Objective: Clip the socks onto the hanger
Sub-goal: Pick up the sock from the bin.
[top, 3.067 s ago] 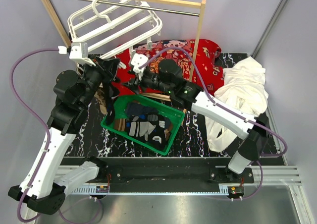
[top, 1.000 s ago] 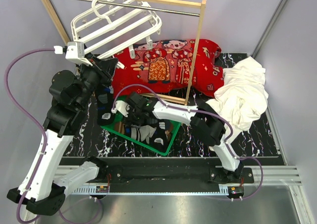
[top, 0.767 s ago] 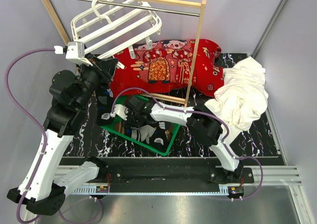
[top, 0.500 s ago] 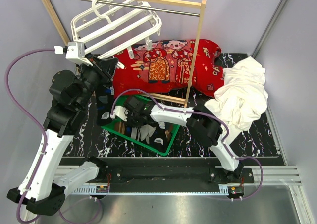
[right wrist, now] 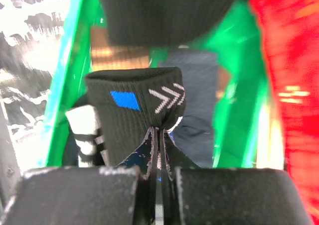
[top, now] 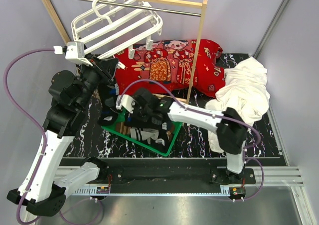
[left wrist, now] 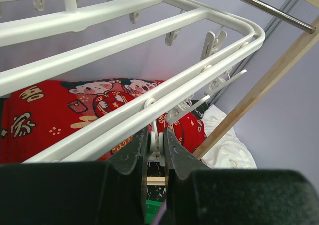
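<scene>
- Since half a sec ago: R arm's elbow has swung out to the right, and its wrist sits a bit further back over the basket. L arm, hanger and cloths look unchanged.
- Right tool [right wrist: 158,133]: clenched, fingers nearly touching, pinching a fold of a black sock [right wrist: 133,109]. The cuff faces the wrist cam and shows a blue patch and white chevrons.
- That sock is over the green basket [top: 175,135], whose green walls show on both sides in the R wrist view. Can't tell if it still touches the pile below.
- Left tool [left wrist: 155,134]: clamped on a white clip [left wrist: 156,148] hanging under the hanger [left wrist: 99,12], one finger on each side, narrow gap filled by the clip. Can't tell if the clip's own mouth is pressed open.
- Hanger: white frame, tilted, hook over the metal rod of the wooden rack [top: 197,46], at the back-left. More clips dangle along its rails.
- Basket: front-centre of the bench [top: 199,135], under the R wrist. Holds the rest of the socks [top: 143,134], a dark, white and grey jumble partly hidden by the arm. Exact count unclear.
- Red printed cloth [top: 169,60] lies behind the basket; white cloth [top: 244,90] is heaped at the right.
</scene>
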Robot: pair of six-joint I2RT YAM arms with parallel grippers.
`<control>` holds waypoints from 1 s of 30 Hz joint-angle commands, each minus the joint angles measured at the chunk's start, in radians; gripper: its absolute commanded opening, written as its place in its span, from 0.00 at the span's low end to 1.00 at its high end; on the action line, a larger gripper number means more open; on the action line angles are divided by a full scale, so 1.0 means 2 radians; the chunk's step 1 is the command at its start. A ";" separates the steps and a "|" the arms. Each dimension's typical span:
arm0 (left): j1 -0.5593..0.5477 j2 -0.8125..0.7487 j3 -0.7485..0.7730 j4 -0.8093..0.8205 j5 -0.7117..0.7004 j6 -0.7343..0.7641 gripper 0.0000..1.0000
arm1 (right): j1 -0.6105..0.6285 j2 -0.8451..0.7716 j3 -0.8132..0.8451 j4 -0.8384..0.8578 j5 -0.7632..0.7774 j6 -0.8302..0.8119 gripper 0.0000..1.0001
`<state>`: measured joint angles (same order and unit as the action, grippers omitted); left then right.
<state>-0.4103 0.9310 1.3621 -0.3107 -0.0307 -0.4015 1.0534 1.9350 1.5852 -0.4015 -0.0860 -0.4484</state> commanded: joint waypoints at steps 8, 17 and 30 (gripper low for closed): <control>0.003 -0.007 0.028 0.020 0.007 -0.008 0.02 | -0.039 -0.162 -0.132 0.215 0.016 0.070 0.00; 0.003 -0.006 0.034 0.018 0.012 -0.012 0.01 | -0.077 -0.257 -0.228 0.373 -0.024 0.101 0.00; 0.003 -0.008 0.039 0.014 0.024 -0.016 0.01 | -0.109 -0.260 -0.188 0.456 -0.107 0.077 0.00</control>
<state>-0.4103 0.9310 1.3876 -0.3248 -0.0223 -0.4267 0.8581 1.4078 1.1362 0.3897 -0.2153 -0.2726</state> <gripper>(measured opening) 0.158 0.010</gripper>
